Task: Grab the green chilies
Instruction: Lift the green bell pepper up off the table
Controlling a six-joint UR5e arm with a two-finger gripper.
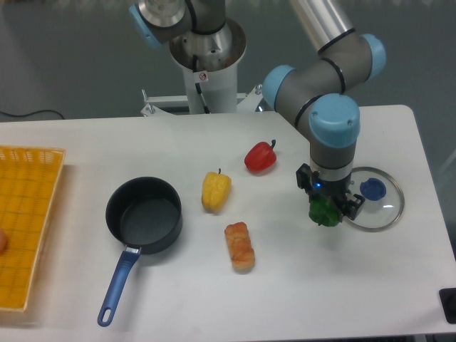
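While poised over the table, the end effector [327, 206] grips the green chilies [325, 212] between its fingers.

Glossy green chilies [325, 212]; glass lid [381, 203]; matt table [342, 285].

1. Green chilies [325, 212]: upper part covered by the gripper [329, 206] and wrist above; only the lower lobes showing.
2. Fingertips hidden behind the gripper body and the chilies; grip or gap between jaws impossible to make out.
3. Glass lid [381, 206]: left edge covered by the gripper.
4. Yellow basket [32, 214]: cut off at the left edge of the picture; an orange-pink thing [2, 242] inside mostly out of view, kind impossible to tell.
5. Dark object [449, 305] at the lower right corner: cropped, not identifiable.
6. Robot base column [206, 71]: top cropped by the upper edge.
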